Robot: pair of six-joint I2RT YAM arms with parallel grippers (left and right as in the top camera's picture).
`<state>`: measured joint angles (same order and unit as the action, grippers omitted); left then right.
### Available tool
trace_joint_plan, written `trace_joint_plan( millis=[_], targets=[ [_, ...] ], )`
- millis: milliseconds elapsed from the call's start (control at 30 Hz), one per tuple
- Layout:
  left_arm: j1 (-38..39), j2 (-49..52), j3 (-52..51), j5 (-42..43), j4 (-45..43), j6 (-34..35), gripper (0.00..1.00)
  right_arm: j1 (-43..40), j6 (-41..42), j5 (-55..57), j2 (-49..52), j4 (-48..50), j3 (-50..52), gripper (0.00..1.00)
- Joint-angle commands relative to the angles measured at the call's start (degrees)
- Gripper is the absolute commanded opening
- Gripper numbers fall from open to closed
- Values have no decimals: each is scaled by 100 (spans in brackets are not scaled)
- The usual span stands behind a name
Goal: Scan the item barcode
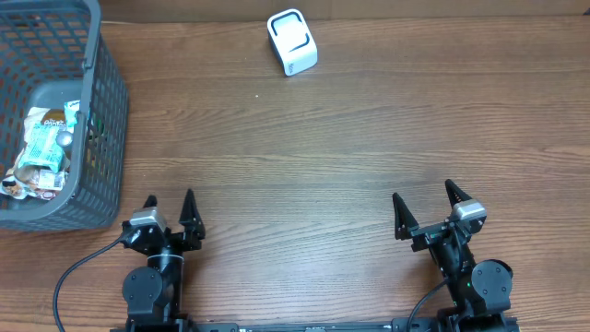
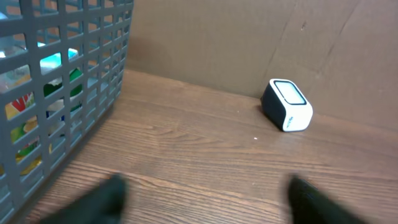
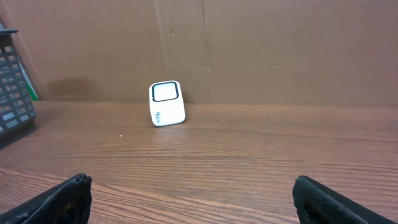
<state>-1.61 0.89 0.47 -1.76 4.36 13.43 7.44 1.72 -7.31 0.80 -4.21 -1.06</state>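
L tool point(image 1: 169, 205) & R tool point(image 1: 423, 194) were released, empty. Risk: packets point(image 1: 41, 148) lay jumbled in basket point(image 1: 109, 101); grab could snag mesh or bury barcode.

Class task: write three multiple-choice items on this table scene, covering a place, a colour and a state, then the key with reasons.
1. Where do the packaged items lie? A in the basket; B on bare wood; C on a shelf.
2. What colour is the scanner? A red; B white; C green.
3. How do the left tool and right tool stand? A both shut; B one gripping a packet; C both open, empty.
Key: 1 A, seen through the grey mesh; 2 B, white casing in every view; 3 C, fingers spread, nothing between.
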Motion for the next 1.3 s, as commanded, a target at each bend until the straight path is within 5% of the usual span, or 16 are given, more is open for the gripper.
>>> trace_joint_plan(
  millis=[0,867,967,1267],
  targets=[
    [13,-63,-20,31,-4,35,99,-13,-9,-28,-63,15,61,100],
    [13,-63,-17,33,-17,90,100,-11,-9,-28,-63,15,61,100],
    [13,-63,120,391,11,-61,89,-13,-9,-28,-63,15,61,100],
    [13,131,2052,74,1703,-116,89,-13,-9,-28,-63,15,61,100]
  ],
)
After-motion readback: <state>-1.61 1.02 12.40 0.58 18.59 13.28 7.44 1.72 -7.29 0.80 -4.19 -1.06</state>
